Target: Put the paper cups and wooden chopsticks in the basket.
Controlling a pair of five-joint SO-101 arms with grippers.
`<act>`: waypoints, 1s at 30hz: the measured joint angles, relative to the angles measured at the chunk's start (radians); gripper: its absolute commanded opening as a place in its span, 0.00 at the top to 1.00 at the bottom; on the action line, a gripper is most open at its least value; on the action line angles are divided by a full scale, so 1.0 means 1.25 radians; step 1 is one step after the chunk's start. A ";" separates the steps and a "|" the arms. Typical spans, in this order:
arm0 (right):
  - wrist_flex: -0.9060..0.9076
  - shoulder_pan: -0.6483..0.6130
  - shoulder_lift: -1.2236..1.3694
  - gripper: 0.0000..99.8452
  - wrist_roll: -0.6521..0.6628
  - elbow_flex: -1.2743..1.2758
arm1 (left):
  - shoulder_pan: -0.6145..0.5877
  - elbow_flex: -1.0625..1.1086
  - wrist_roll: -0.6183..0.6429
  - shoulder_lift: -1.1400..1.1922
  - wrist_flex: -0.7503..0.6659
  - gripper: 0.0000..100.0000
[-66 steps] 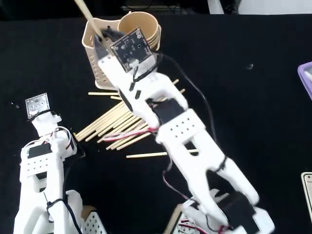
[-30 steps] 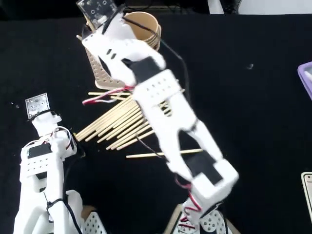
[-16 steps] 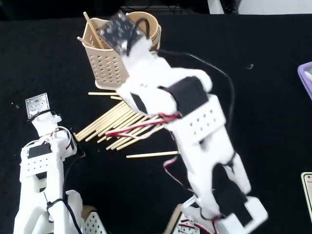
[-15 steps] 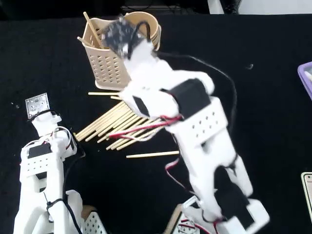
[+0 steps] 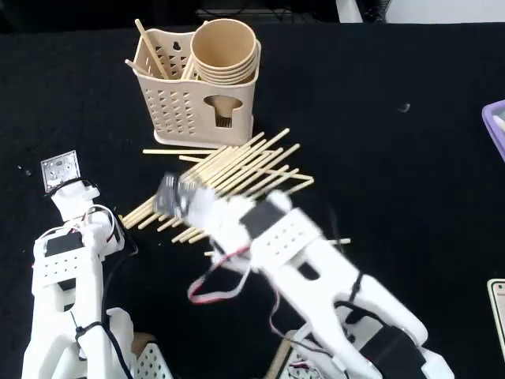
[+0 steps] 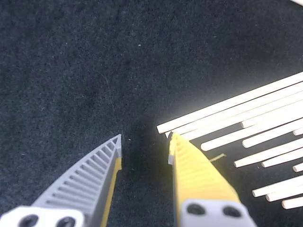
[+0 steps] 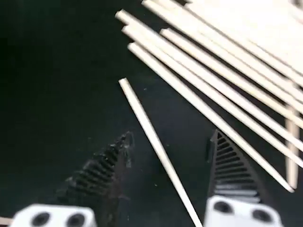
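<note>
- Now the right gripper (image 7: 170, 137) stands wide open, its two black toothed fingers well apart and holding nothing.
- A single wooden chopstick (image 7: 147, 125) lies flat on the black table cloth (image 7: 57, 71). It runs lengthwise through the gap between those fingers and touches neither.
- Just beyond the right gripper's tips, the pile of wooden chopsticks (image 7: 213, 61) lies fanned out on the cloth, slanting across the gripper's line.
- The left gripper (image 6: 145, 138) is partly open with a modest gap between its grey finger and its yellow finger (image 6: 199, 179), and it grips nothing.
- The cut ends of the pile (image 6: 246, 118) lie close beside and beyond the yellow finger's tip. Whether the nearest end touches it cannot be told.
- From above, the right arm (image 5: 300, 253) has its wrist over the near edge of the pile (image 5: 237, 170).
- The basket (image 5: 189, 110) stands upright on the far side of the pile from that wrist.
- A stack of paper cups (image 5: 237, 75) sits nested in one compartment of the basket, and leaning chopsticks (image 5: 150, 46) stand in the other.
- The left arm (image 5: 67, 268) stands off to the side of the pile.
</note>
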 measured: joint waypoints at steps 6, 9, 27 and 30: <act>-0.157 -0.002 0.069 0.66 0.074 0.093 | 0.000 0.000 0.000 0.000 0.000 0.83; -0.178 0.021 0.131 0.62 0.088 0.091 | 0.000 0.000 0.000 0.000 0.000 0.83; -0.189 0.083 0.309 0.98 0.167 -0.044 | 0.000 0.000 0.000 0.000 0.000 0.83; -0.177 0.082 0.291 0.99 0.164 -0.047 | 0.000 0.000 0.000 0.000 0.000 0.83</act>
